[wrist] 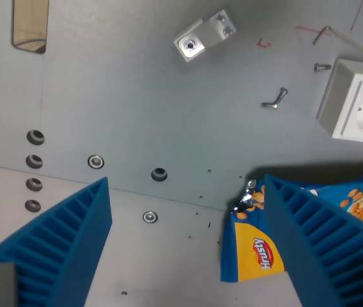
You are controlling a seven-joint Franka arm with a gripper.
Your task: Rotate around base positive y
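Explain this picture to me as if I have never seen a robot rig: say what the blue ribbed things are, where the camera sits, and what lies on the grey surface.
The camera sits on the robot arm's wrist and looks down past its gripper. The two blue ribbed shapes are the gripper's fingers, standing apart with nothing between them. Below is a grey metal table with screw holes. A blue and yellow snack bag marked Hrusty lies at the wrist view's right, partly behind the right finger; it seems loose rather than held. Further up lie a white wall socket, a small metal bracket, a hex key and a few loose bolts, and at the top left a slot in the table shows a wood-coloured surface beneath.
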